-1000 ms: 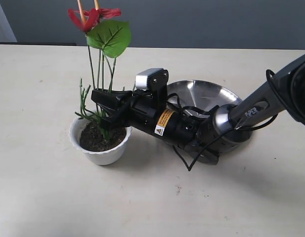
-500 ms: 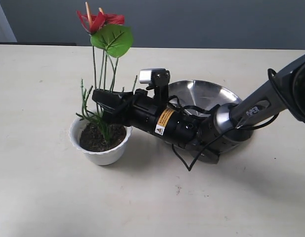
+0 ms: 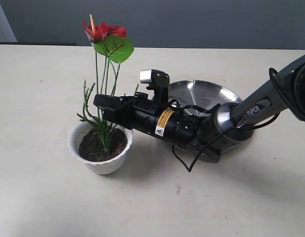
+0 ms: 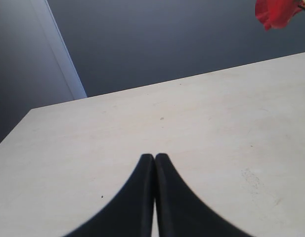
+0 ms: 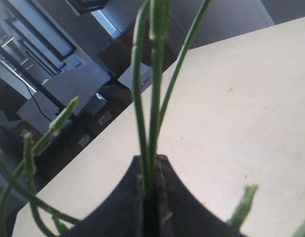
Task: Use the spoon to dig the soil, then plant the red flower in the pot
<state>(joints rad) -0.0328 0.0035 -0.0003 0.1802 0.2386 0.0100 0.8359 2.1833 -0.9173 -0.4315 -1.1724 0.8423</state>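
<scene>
Green stems of the red flower point(image 3: 104, 30), standing in the soil point(image 3: 92, 148) of the pot point(image 3: 100, 166), are pinched by the right end effector point(image 3: 100, 104), while the left end effector point(image 4: 154, 158) is pressed together.

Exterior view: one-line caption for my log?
Right gripper shut on the red flower, holding it upright in the pot, stems in soil; steel plate behind.

The flower point(image 3: 107, 30) stands nearly upright, its thin green stems pinched between the closed jaws of the right gripper point(image 3: 100, 104). Its glossy red blooms and one broad green leaf rise well above the gripper, and the stem feet go down into the soil point(image 3: 93, 147) just beneath it. The soil, dark and crumbly, fills the pot point(image 3: 100, 167), which is small, white and wavy-rimmed and stands upright directly below the gripper's tips.
</scene>
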